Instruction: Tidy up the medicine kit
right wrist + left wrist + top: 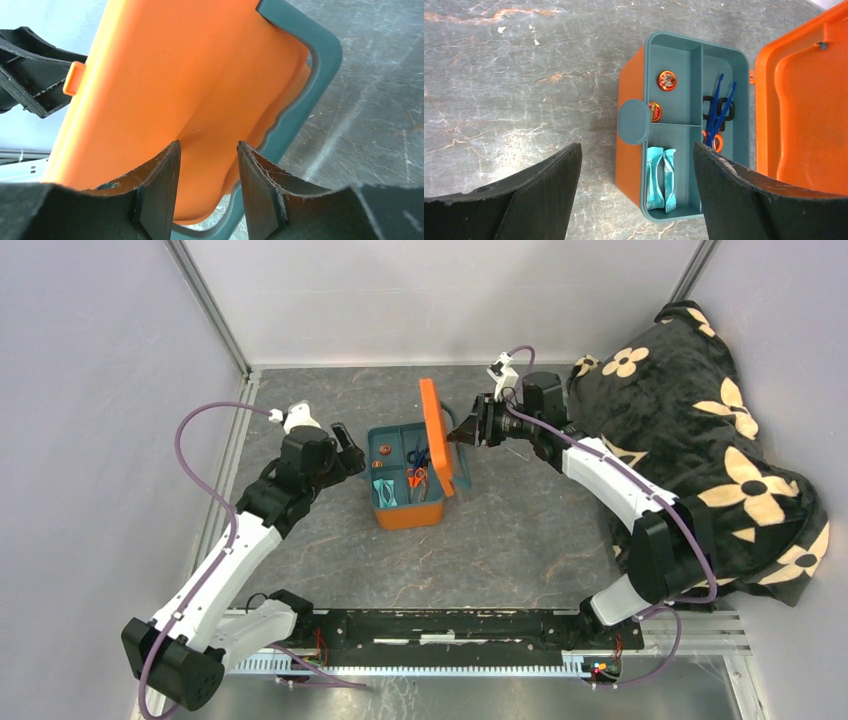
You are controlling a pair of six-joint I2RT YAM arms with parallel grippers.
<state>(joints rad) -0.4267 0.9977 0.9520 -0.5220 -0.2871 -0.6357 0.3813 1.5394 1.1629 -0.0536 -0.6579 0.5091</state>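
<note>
Medicine kit (412, 515) sits mid-table, lid (436, 430) upright. Tins (667, 80), scissors (719, 112) and sachets (661, 177) lie sorted in compartments. Right gripper (462, 432) is narrowly parted, empty, at the lid's right face. Left gripper (350, 448) is wide, empty, just left. Probably left: closing, latching.

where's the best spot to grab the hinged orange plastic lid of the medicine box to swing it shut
Take the dark teal handle looped on the outer face of the orange lid, coming in from the right with the right gripper. The lid stands nearly upright with that face toward this gripper, and the handle is a narrow bar it could likely close around.
</note>
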